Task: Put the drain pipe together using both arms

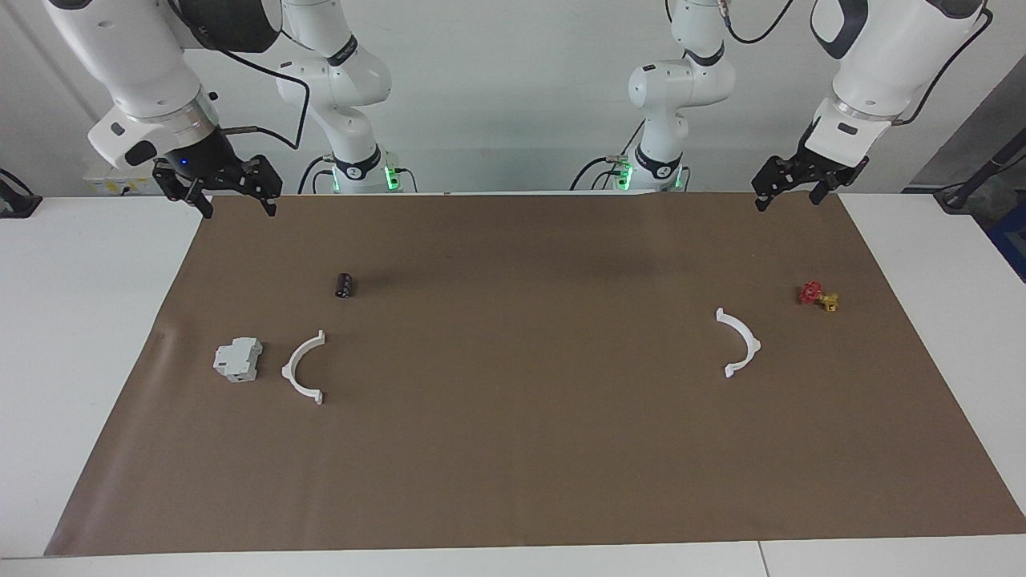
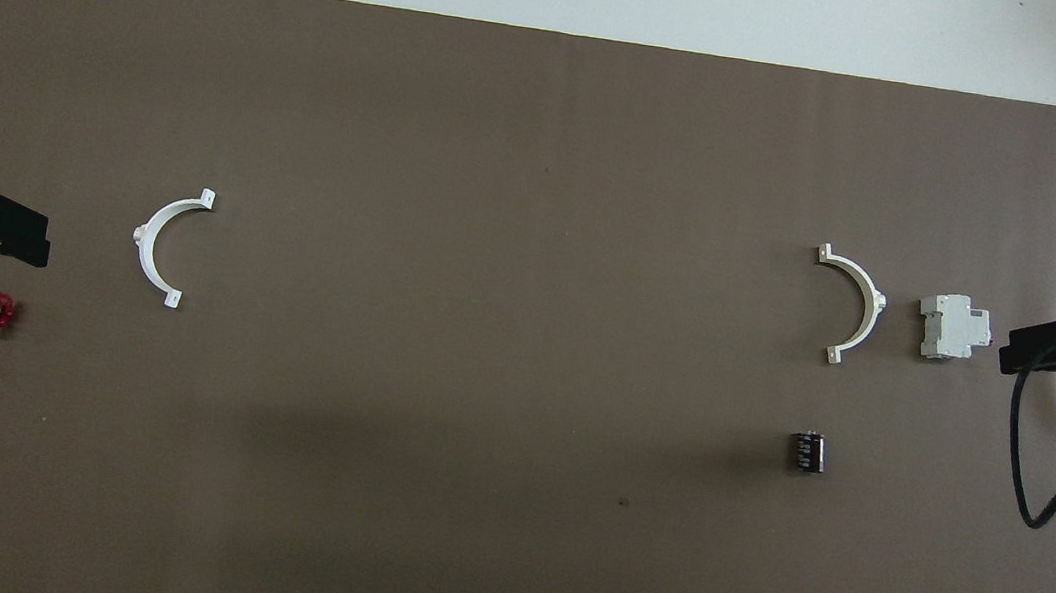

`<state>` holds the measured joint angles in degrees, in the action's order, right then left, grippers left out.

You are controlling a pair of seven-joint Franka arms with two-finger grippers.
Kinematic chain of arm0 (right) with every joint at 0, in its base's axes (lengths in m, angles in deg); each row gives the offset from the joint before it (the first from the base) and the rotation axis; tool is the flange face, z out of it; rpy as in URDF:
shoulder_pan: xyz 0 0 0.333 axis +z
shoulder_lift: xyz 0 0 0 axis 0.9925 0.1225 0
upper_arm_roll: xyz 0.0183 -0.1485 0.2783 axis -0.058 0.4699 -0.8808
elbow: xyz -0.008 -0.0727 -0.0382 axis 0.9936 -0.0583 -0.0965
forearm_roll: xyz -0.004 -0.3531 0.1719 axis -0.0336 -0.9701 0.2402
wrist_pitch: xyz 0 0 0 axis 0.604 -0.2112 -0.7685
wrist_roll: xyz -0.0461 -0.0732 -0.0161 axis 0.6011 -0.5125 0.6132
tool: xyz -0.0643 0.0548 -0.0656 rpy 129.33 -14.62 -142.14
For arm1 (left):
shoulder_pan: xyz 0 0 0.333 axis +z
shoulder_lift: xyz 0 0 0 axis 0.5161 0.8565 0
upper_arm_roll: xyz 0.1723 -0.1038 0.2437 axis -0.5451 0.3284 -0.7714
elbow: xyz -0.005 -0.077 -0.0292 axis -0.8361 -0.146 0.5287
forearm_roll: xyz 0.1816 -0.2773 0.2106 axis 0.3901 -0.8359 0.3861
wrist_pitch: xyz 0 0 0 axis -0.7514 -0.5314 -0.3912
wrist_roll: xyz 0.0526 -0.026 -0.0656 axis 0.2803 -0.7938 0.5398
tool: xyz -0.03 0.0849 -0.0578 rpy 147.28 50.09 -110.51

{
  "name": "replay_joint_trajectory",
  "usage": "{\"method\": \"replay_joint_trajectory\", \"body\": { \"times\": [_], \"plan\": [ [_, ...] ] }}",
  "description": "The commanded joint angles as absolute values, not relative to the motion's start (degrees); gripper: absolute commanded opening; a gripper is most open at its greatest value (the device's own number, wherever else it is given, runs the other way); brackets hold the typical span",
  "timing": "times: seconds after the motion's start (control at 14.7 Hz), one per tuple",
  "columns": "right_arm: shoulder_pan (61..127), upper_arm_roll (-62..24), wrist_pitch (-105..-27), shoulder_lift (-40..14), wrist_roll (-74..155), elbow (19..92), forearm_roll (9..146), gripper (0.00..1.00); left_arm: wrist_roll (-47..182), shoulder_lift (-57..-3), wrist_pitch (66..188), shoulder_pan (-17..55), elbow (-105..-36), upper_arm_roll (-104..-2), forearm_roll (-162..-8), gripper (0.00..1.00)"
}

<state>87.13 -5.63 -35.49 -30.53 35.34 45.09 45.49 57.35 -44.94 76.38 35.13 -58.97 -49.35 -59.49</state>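
A white worktop is covered by a brown paper mat, with a pale wall seen above the arm bases. The left end effector is held raised over the mat, at the left arm's end; its fingers are spread wide and nothing is gripped. The right end effector is held likewise over the mat at the right arm's end, also wide open and empty. The drain pipe is found as two separate half-rings, well apart and not yet joined. One half-ring lies flat on the mat, about as far from the robots as the left end effector and slightly toward the mat's middle; a red-and-yellow valve lies beside it, toward the table end. The other half-ring lies flat about as far from the robots as the right end effector and a little toward the middle, with a grey block just beside it and a dark cylinder between it and the robots. The open sides of both arcs are turned toward the mat's centre, so each chord runs roughly toward and away from the robots. Each half is judged to belong to the arm on its own end, and a downward, slightly inward reach appears to be called for.
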Motion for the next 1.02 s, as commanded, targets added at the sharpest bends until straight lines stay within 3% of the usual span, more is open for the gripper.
{"method": "replay_joint_trajectory", "body": {
  "times": [0.0, 0.68, 0.96],
  "plan": [
    [86.91, -5.70, -36.87, -31.43, 36.05, 46.38, 46.72, 1.00, 57.30, -45.68, 77.05, 35.29, -59.28, -49.24, -60.06, 1.00],
    [84.64, -5.53, -37.57, -32.22, 37.10, 48.13, 46.63, 1.00, 57.30, -45.68, 77.05, 35.20, -59.37, -49.15, -60.06, 1.00],
    [84.02, -5.53, -54.76, -32.84, 44.99, 58.13, 46.72, 1.00, 57.30, -45.68, 77.14, 35.29, -59.37, -49.06, -60.06, 1.00]
  ]
}}
